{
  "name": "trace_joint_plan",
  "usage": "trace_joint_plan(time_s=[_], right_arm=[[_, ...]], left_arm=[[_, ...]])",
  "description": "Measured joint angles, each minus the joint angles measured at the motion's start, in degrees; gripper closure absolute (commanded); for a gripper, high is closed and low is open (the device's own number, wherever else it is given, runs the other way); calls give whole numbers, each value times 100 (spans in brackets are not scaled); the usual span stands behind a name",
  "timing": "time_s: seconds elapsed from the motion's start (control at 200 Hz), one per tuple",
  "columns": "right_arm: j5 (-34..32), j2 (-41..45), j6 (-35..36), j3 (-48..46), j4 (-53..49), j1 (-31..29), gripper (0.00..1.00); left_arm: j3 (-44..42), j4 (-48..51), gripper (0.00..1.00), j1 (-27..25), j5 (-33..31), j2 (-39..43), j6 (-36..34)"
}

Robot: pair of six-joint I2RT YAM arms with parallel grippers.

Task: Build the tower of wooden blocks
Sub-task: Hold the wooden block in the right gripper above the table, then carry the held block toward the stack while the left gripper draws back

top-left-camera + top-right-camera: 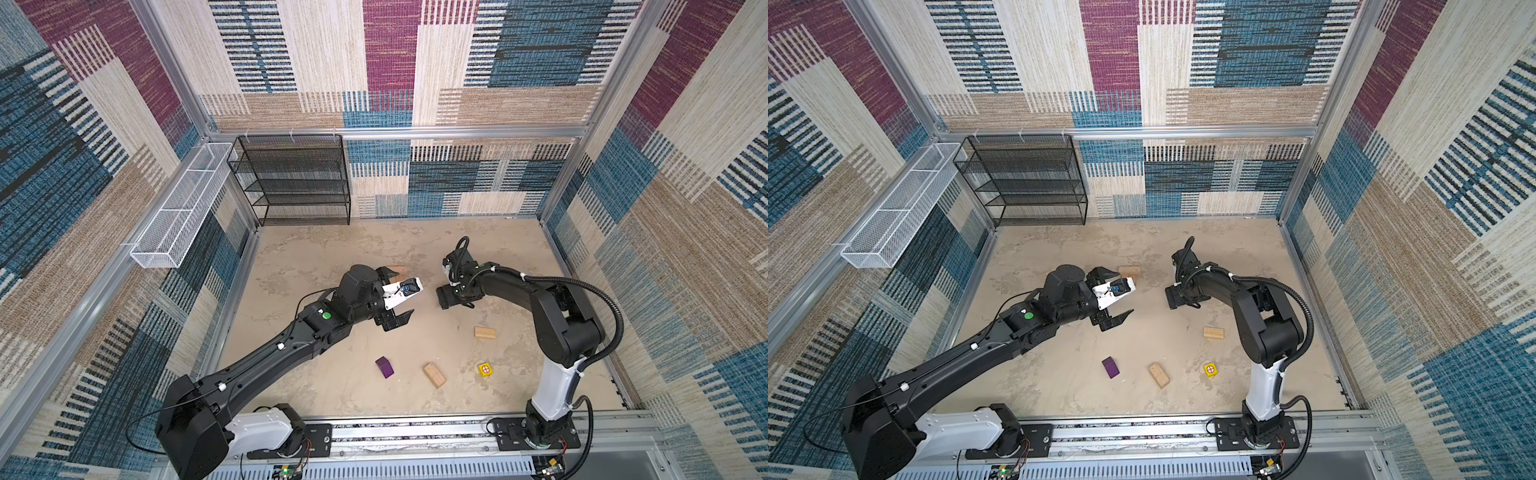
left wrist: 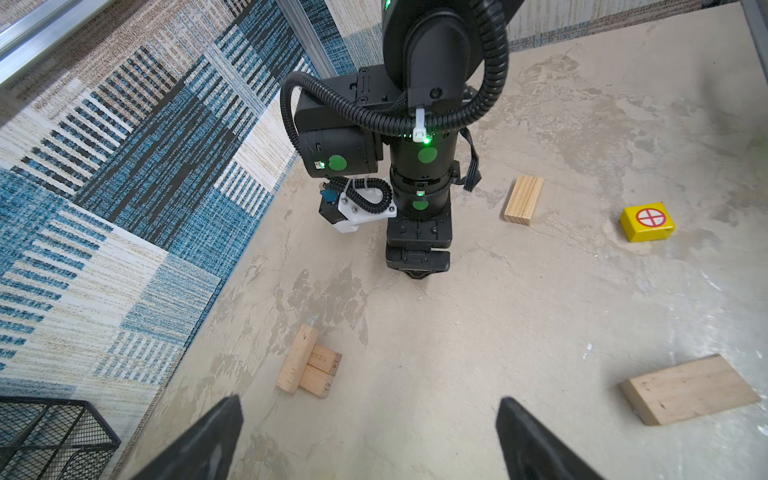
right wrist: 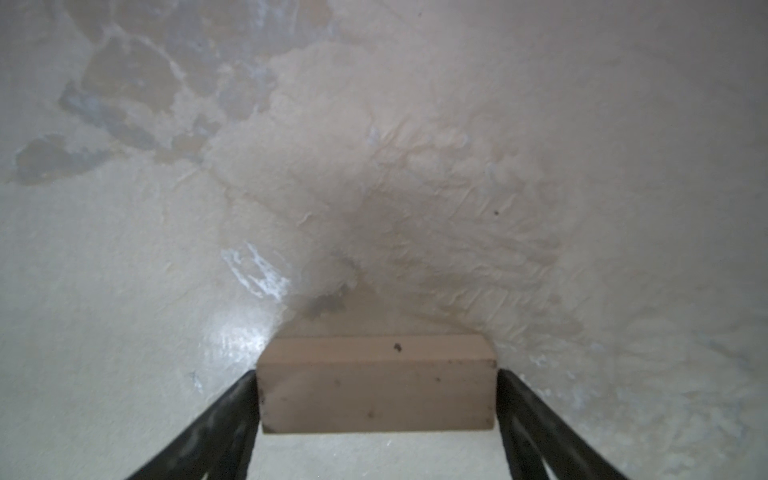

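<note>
- Nearest the arm bases: purple block (image 1: 385, 367), flat tan brick (image 1: 434, 375) and yellow cube (image 1: 485, 369) lie apart from each other on the floor (image 1: 353, 395).
- Farther in: second tan brick (image 1: 485, 332), alone, beside the right arm.
- Left gripper (image 2: 369, 409): fingers spread wide, nothing between them.
- Right gripper (image 3: 376, 374): points down, low over the floor. Third brick (image 3: 376, 399) sits between its fingers, one at each end. Clamped or loose, cannot tell.
- Farthest: wood block tower (image 2: 309, 365), three tan bricks touching, just beyond the left gripper. Layering unclear.
</note>
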State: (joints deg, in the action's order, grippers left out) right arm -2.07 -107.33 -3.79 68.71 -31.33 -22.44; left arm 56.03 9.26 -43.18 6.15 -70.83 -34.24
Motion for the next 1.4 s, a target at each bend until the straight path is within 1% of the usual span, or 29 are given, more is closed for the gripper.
trace_joint_plan(time_s=[0.19,0.325,0.481,0.596,0.686,0.796,0.901,0.981,1.087,1.142,1.267,1.402], right_arm=[[-2,0,-2,17,-31,0,22],[0,0,-20,26,-50,0,30],[11,11,-63,105,-168,-2,34],[50,79,-166,254,-214,-24,38],[48,107,-321,433,-302,-98,42],[4,107,-625,723,-468,-306,43],[-114,48,-1021,1038,-614,-575,44],[-168,-46,-1375,1233,-706,-802,45],[-267,-221,-1847,1464,-758,-1110,46],[-315,-323,-2048,1582,-750,-1255,46],[-380,-573,-2437,1814,-726,-1537,46],[-474,-837,-2712,2059,-702,-1661,44]], left_arm=[[0,0,0,0,0,0,0],[0,0,0,0,0,7,0],[0,-2,0,0,-52,44,4],[0,-42,0,0,-308,63,92],[61,-39,0,9,-664,83,278],[184,-4,0,94,-1187,205,645],[197,264,0,415,-1534,527,1250],[79,507,0,914,-1635,839,1893],[-153,901,0,1650,-1572,1095,2728],[-236,1113,0,1891,-1453,1123,3069],[-398,1506,0,2155,-1165,1091,3539],[-603,1626,0,2208,-999,1043,3724]])
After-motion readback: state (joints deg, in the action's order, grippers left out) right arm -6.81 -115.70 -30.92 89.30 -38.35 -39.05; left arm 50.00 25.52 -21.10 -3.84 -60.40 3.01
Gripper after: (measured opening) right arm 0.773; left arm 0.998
